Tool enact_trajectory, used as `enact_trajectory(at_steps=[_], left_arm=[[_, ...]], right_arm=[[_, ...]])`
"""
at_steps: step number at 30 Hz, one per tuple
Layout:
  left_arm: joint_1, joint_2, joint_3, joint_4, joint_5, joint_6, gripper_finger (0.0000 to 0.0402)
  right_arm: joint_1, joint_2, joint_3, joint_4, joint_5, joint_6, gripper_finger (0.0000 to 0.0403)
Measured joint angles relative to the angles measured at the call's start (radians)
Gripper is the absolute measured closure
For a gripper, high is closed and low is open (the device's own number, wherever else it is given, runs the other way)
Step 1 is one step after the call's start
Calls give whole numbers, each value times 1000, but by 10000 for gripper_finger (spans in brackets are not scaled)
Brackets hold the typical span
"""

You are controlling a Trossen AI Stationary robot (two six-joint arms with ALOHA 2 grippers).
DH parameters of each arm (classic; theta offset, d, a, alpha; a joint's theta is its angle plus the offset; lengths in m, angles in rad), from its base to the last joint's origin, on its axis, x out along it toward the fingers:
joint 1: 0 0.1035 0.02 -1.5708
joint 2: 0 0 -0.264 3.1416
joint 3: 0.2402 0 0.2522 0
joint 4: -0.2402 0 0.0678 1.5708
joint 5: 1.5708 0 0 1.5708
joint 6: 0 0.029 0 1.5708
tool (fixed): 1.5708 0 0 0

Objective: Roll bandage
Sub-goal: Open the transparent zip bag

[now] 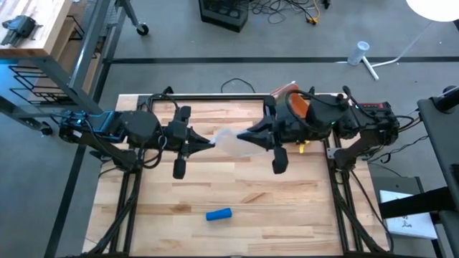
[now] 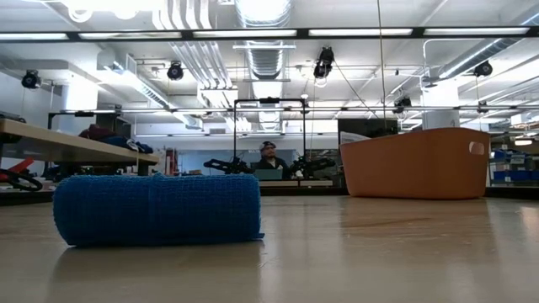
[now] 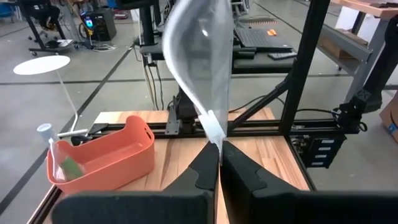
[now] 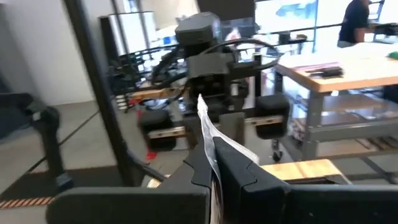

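- Left pincer (image 1: 210, 144) — clamped tight on one end of a clear bag (image 1: 229, 142), above the bench (image 1: 237, 193) middle.
- Right pincer (image 1: 242, 136) — also closed, pinching the bag's other end; the bag hangs between both.
- Blue bandage (image 1: 219, 213), rolled, lies near the front edge, well apart.
- Orange bin (image 1: 295, 104) sits behind the right arm.
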Motion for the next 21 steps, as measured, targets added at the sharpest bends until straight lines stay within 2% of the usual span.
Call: enact_trajectory(at_steps=[6,12,17,21], left_arm=[[0,0,0,-2,-7,0,394],[3,17,-1,-2,-1,4,393],[4,39,-1,0,106,50,393],[7,56,-1,0,116,22,393]], right_arm=[[0,0,3,17,-120,-8,403],[6,0,8,14,-147,-8,403],[12,0,8,3,-166,0,403],[15,0,8,-26,-178,28,403]])
